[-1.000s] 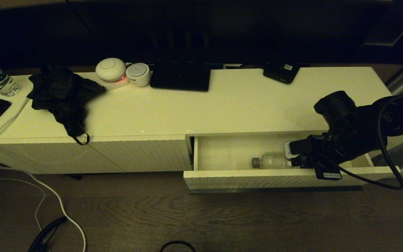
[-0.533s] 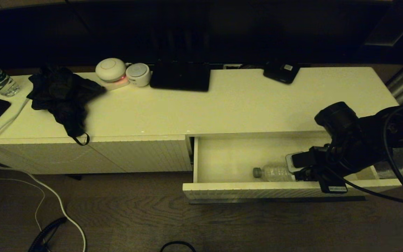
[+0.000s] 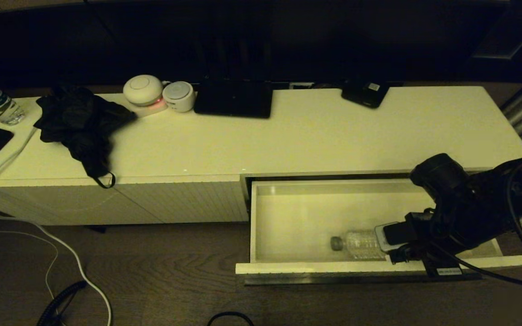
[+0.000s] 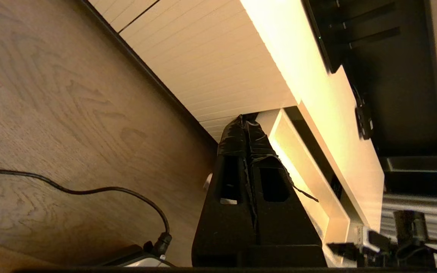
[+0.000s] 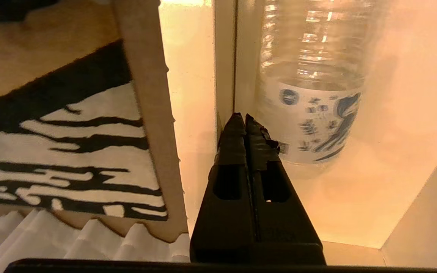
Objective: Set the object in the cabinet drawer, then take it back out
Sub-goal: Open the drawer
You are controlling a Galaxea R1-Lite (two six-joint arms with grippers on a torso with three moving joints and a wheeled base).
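The cabinet drawer (image 3: 288,222) is standing open at about 4 o'clock of the cabinet front. The water bottle (image 3: 361,244) is lying on its side inside it, near the front wall, with its cap pointing to 9 o'clock. The right gripper (image 5: 244,118) is resting clenched just beside the bottle, grasping nothing. The left gripper (image 4: 246,122) is hanging clenched and empty above the floor (image 4: 51,113).
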